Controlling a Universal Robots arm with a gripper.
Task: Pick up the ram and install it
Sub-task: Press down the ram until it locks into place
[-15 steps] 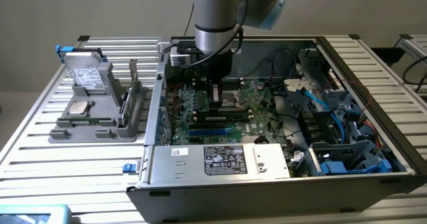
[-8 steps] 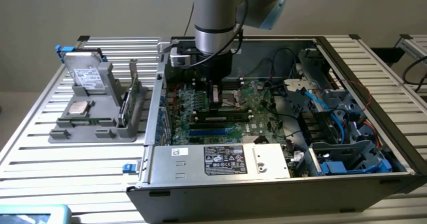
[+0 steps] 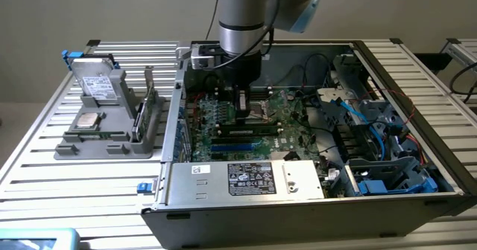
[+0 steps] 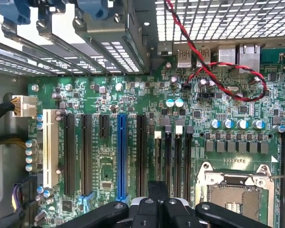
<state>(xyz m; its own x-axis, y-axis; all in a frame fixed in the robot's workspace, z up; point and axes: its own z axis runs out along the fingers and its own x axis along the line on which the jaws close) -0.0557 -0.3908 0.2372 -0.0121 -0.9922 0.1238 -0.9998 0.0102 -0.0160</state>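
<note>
Currently down inside the open case [image 3: 298,216] with the hand [image 3: 242,100], closed tight, with nothing discernible in its grip. Hanging low above the motherboard [image 3: 223,121], right beside the socket [image 3: 257,111]. Seen from the wrist: closed hand [image 4: 156,199] over the motherboard [image 4: 109,95], metal-framed socket [image 4: 235,190] close by, four narrow black slots [image 4: 168,156] running straight out ahead of the hand, and past them a blue slot [image 4: 122,156] among longer black ones. Also a twisted red-and-black wire [image 4: 218,71] looping across the board near the rear ports. Outside the case, at nine o'clock from it in the exterior view, sitting on the slatted worktop [image 3: 44,166]: a grey holder [image 3: 89,144]. Standing on edge along the holder's three o'clock side, well apart from the hand: an expansion card. Propped upright at the holder's twelve o'clock end, the drive [image 3: 97,85]; lying flat just at six o'clock of that, the chip [image 3: 89,120].
</note>
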